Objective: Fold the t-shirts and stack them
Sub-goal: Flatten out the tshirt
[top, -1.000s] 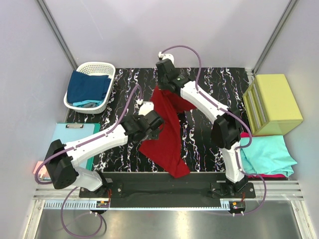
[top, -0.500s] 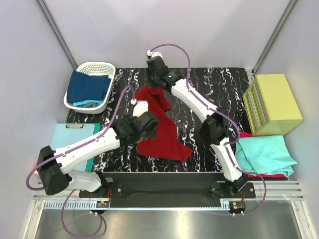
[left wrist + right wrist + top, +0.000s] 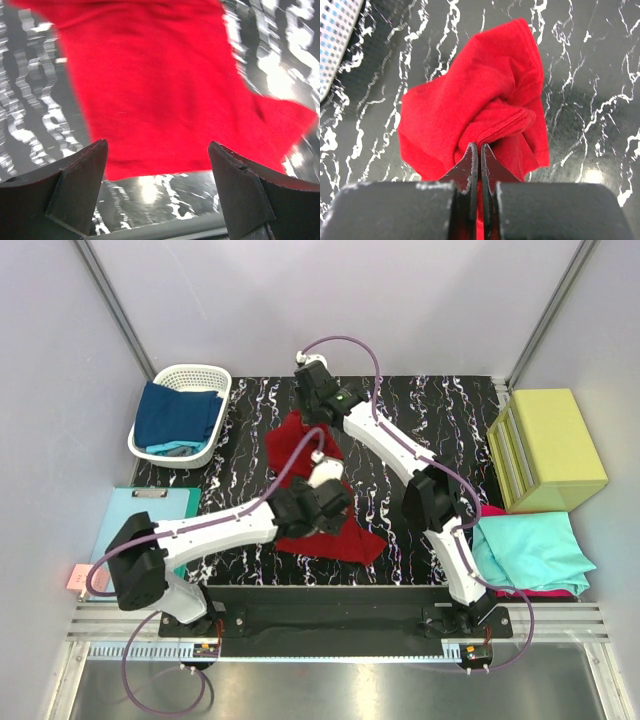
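Red and plain, the t-shirt (image 3: 288, 443) lies along the middle of the black, white-veined table (image 3: 462, 405). Its near part is spread flat and its far end is bunched into folds with a stitched hem showing. The right gripper (image 3: 479, 150) is pinched tight on that bunched far end. The left gripper (image 3: 157, 145) hangs over the flat near part, fingers spread wide, holding nothing.

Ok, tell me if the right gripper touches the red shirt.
Touching: right wrist view shows the right gripper shut on a fold of the red shirt.
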Controlling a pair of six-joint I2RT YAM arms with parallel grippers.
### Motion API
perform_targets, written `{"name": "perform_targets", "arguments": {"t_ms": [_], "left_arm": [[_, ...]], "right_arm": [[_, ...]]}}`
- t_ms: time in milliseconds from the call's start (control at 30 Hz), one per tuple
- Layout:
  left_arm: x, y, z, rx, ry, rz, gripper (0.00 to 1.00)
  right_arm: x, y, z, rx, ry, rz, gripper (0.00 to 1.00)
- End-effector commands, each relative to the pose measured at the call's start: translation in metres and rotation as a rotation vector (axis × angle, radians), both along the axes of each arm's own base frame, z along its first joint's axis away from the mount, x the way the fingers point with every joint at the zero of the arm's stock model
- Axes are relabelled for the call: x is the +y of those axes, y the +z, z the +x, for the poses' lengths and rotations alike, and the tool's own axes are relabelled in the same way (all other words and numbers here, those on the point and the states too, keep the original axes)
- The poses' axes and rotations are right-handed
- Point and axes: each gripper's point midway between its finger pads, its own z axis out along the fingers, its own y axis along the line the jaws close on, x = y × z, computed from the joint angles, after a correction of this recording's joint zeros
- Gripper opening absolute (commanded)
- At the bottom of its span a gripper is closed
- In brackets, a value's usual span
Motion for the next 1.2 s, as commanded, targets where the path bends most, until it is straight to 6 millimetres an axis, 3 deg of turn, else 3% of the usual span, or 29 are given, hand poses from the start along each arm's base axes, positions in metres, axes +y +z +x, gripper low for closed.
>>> {"name": "perform_targets", "arguments": {"t_ms": [0, 267, 567, 767, 1033, 1167], "left_arm": [[-0.055, 0.007, -0.020, -0.012, -0.188, -0.068, 0.86], [-0.100, -0.019, -0.053, 0.102, -0.394, -0.092, 0.84], [-0.130, -0.050, -0.068, 0.194, -0.500, -0.052, 0.82], [-0.139, -0.054, -0.069, 0.196, -0.520, -0.041, 0.81], [-0.165, -0.049, -0.068, 0.150, -0.582, -0.023, 0.81], [-0.177, -0.060, -0.068, 0.159, -0.614, 0.005, 0.80]], "right_arm": [[-0.022, 0.055, 0.003, -0.093, -0.037, 0.029, 0.00], [-0.024, 0.044, 0.004, -0.064, -0.034, 0.037, 0.00], [-0.021, 0.041, 0.005, -0.043, -0.015, 0.067, 0.00], [-0.030, 0.044, 0.008, -0.037, -0.030, 0.089, 0.00], [-0.035, 0.044, 0.010, -0.034, -0.039, 0.098, 0.00], [-0.036, 0.043, 0.011, -0.030, -0.040, 0.099, 0.00]]}}
